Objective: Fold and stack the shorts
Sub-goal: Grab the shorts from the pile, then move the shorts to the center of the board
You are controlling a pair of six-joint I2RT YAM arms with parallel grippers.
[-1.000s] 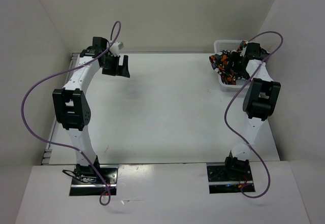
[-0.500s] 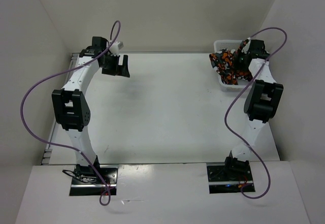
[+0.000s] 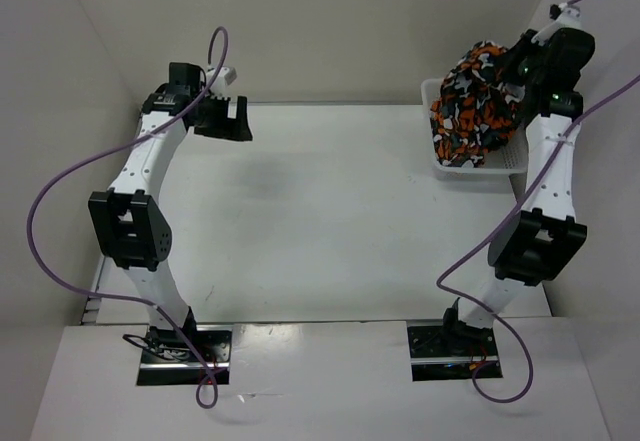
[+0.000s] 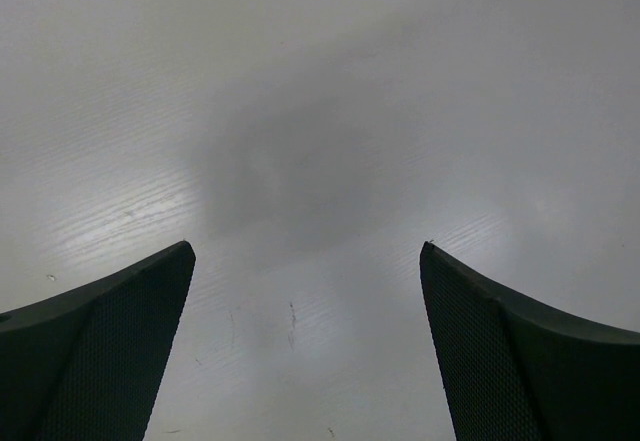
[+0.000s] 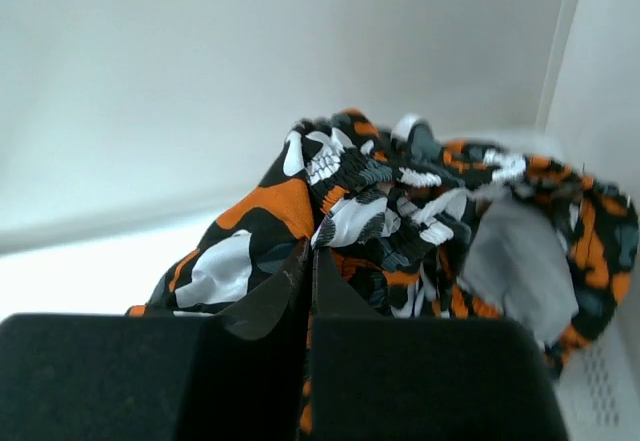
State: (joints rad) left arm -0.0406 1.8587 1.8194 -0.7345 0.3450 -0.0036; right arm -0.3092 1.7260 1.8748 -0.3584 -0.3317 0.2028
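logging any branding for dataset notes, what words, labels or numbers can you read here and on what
No text can be read in any view.
the shorts: only orange, black, grey and white blotches, no letters or logo.
the white basket: no label shows.
the base plates: any marking there is too small to read.

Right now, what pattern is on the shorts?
The shorts show orange, black, grey, white blotches; right wrist view.

Right arm (image 3: 552, 161) raised — shorts (image 3: 470, 101) hauled up from basket (image 3: 512, 164), left arm (image 3: 140, 166) shifted slightly
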